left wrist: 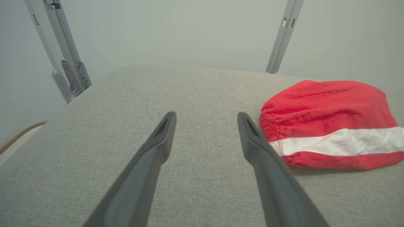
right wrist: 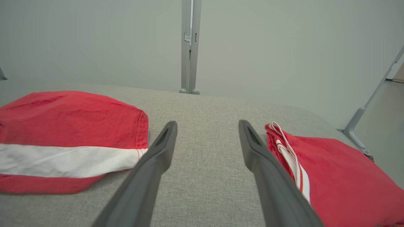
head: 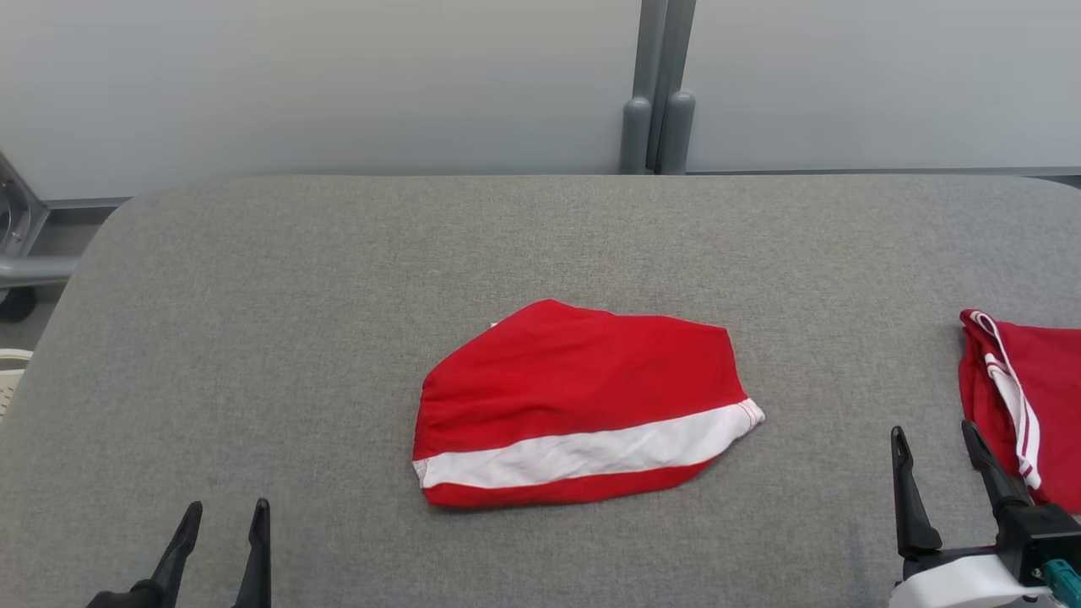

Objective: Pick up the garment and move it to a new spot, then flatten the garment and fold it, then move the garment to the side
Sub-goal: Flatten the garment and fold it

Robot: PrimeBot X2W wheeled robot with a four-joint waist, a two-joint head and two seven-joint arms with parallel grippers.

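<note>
From my head, the garment (head: 583, 405) lay loosely bunched near the middle of the grey bench (head: 296, 295), red with a white band across its near part. My left gripper (head: 229, 507) hung to the garment's left and nearer me, well apart from it, jaws spread and holding nothing. My right gripper (head: 933, 431) stood to the garment's right, also clear of it, jaws open and empty. Beyond that gripper, further right of the garment, a second garment (head: 1039, 397) in red with white trim lay at the picture's edge. Behind the garment a grey post (head: 659, 127) rose against the pale wall.

From my left wrist, the left gripper (left wrist: 206, 116) showed its jaws parted over bare cloth of the bench, the garment (left wrist: 328, 116) just beside the right-hand jaw, its gathered edge turned toward it.

From my right wrist, the right gripper (right wrist: 207, 124) held its jaws wide between the two pieces: the garment (right wrist: 69, 123) to the left, the second garment (right wrist: 331, 170) to the right, its white-trimmed edge close by the jaw. I could not tell whether they touched.
</note>
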